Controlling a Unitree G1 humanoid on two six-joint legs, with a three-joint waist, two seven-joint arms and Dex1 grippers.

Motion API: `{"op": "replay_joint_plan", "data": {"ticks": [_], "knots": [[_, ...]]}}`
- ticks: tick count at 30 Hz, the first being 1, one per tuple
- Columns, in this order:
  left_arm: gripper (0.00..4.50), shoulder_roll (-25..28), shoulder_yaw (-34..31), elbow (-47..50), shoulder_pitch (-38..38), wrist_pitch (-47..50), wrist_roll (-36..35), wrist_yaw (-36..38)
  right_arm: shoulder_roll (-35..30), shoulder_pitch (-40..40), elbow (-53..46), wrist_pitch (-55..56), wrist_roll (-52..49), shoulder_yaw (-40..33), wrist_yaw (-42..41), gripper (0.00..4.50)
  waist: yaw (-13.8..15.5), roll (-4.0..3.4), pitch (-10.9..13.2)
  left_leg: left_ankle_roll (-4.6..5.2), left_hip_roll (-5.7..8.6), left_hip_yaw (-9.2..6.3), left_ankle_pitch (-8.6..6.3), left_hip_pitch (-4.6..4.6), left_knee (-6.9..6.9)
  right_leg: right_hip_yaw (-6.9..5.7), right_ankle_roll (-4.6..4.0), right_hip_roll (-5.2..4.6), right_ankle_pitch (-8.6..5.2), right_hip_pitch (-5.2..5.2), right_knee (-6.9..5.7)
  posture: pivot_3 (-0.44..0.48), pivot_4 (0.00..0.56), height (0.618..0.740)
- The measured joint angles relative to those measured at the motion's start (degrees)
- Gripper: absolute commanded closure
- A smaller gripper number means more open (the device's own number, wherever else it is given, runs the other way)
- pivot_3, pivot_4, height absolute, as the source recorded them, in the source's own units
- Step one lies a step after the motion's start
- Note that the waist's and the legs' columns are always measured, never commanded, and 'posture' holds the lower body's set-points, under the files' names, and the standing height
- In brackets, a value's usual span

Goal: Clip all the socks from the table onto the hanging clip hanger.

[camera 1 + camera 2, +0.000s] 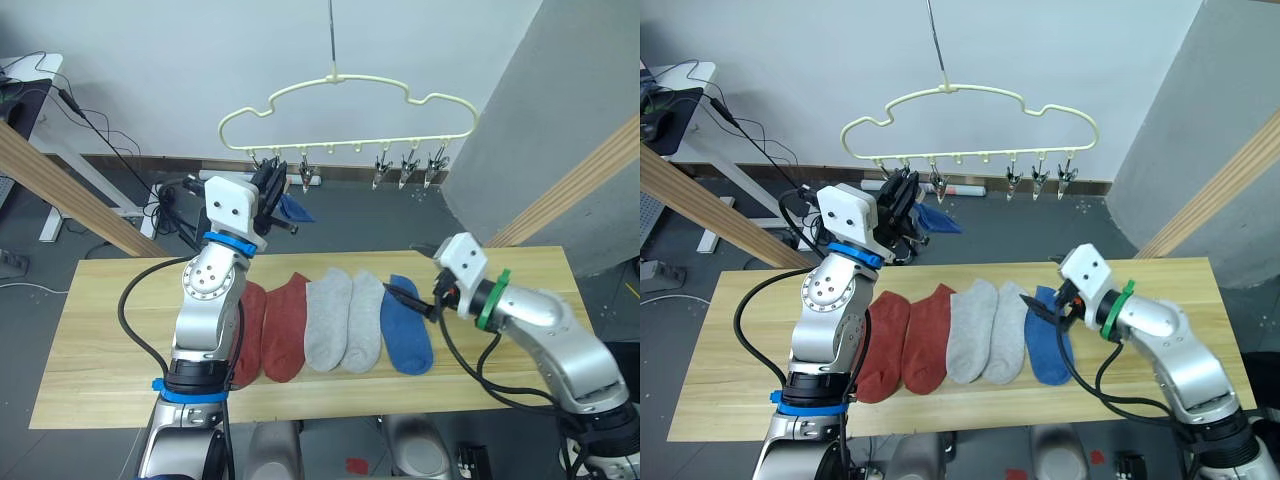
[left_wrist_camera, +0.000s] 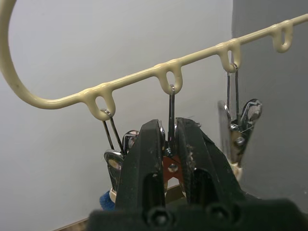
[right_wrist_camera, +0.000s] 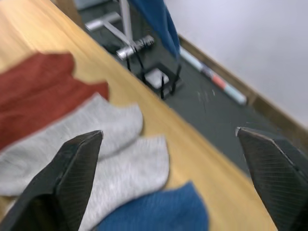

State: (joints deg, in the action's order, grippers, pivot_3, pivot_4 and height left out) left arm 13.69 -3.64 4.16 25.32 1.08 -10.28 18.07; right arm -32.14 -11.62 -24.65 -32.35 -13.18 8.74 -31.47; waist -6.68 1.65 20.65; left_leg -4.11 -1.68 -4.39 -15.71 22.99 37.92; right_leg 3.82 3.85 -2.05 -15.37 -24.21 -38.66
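Note:
The pale-yellow clip hanger [image 1: 345,80] hangs above the far edge of the table [image 1: 110,330]. My left gripper [image 1: 270,190] is raised to its left clips. In the left wrist view its fingers [image 2: 144,159] are shut on a metal clip [image 2: 171,103]. A blue sock [image 1: 293,208] hangs right beside that gripper; which clip holds it I cannot tell. On the table lie two rust-red socks [image 1: 285,325], two grey socks [image 1: 328,318] and one blue sock [image 1: 405,330] in a row. My right gripper [image 1: 415,300] moves open, well above the table by the blue sock's far end.
Thick wooden beams slant at the left [image 1: 60,185] and the right [image 1: 580,190]. Three more empty clips [image 1: 405,170] hang on the hanger's right side. Cables and a desk leg [image 1: 60,170] lie on the floor behind the table's left end.

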Motion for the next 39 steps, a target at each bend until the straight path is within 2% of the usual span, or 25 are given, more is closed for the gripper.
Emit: {"op": "replay_joint_plan", "data": {"ticks": [5, 13, 17, 26, 33, 35, 39], "knots": [[4.37, 1.0, 0.1, 1.0, -0.1, 1.4, -0.2, 1.4, 4.1, 3.3, 7.7, 1.3, 6.1, 3.1, 5.6, 0.00, 0.1, 0.00, 0.0, 0.00, 0.00, 0.00, 0.00, -0.01, -0.01, 0.00, 0.00, 0.00, 0.00, 0.01, 0.00, -0.204, 0.374, 0.733], [4.37, 1.6, 0.0, 1.3, -0.1, 2.6, -0.8, 2.7, 6.2, 4.6, 18.8, 7.1, 10.5, 4.9, 6.3, 0.00, 0.1, 0.00, 0.0, 0.00, -0.01, 0.00, 0.00, -0.06, -0.01, 0.02, 0.01, 0.02, -0.01, 0.02, -0.05, -0.194, 0.372, 0.733], [4.37, 1.8, 0.0, 1.4, -0.1, 3.1, -1.0, 2.9, 8.0, 3.6, 20.8, 8.2, 10.9, 4.9, 6.3, 1.17, 0.1, 0.00, 0.0, -0.01, -0.01, -0.01, 0.00, -0.08, 0.01, 0.02, 0.01, 0.03, 0.00, 0.05, -0.09, -0.189, 0.368, 0.733], [4.37, 3.1, -0.3, 2.5, -0.1, 5.4, -3.6, 5.9, 6.0, 4.6, 21.1, 9.5, 12.4, 3.7, 6.2, 4.47, 0.2, 0.00, 0.0, -0.01, -0.01, -0.01, 0.00, -0.07, 0.04, 0.01, 0.03, 0.02, 0.00, 0.08, -0.07, -0.189, 0.365, 0.733], [4.37, 4.7, -1.9, 4.0, 0.1, 9.9, -8.2, 8.1, -2.7, 5.8, 18.6, 14.0, 15.8, 2.8, 2.2, 4.50, 0.2, 0.01, 0.0, -0.01, 0.01, 0.05, 0.00, -0.06, 0.04, 0.06, 0.05, 0.01, 0.00, 0.06, -0.03, -0.201, 0.367, 0.733], [4.37, 5.2, -2.3, 4.5, 0.4, 11.8, -10.0, 8.8, -5.2, 2.6, 16.8, 16.8, 17.0, 3.7, -0.9, 4.50, -0.4, 0.01, 0.1, -0.01, 0.00, 0.10, 0.00, -0.09, 0.03, 0.13, 0.06, 0.05, 0.00, 0.02, -0.05, -0.205, 0.370, 0.733], [4.37, 5.5, -2.5, 5.2, 1.8, 15.4, -12.6, 9.1, -4.9, -7.0, 14.3, 21.2, 18.8, 6.5, -5.8, 4.50, -1.1, 0.03, 0.1, -0.01, -0.03, 0.01, 0.01, -0.11, 0.02, 0.08, 0.05, 0.11, 0.00, 0.03, -0.10, -0.211, 0.369, 0.733]]}}
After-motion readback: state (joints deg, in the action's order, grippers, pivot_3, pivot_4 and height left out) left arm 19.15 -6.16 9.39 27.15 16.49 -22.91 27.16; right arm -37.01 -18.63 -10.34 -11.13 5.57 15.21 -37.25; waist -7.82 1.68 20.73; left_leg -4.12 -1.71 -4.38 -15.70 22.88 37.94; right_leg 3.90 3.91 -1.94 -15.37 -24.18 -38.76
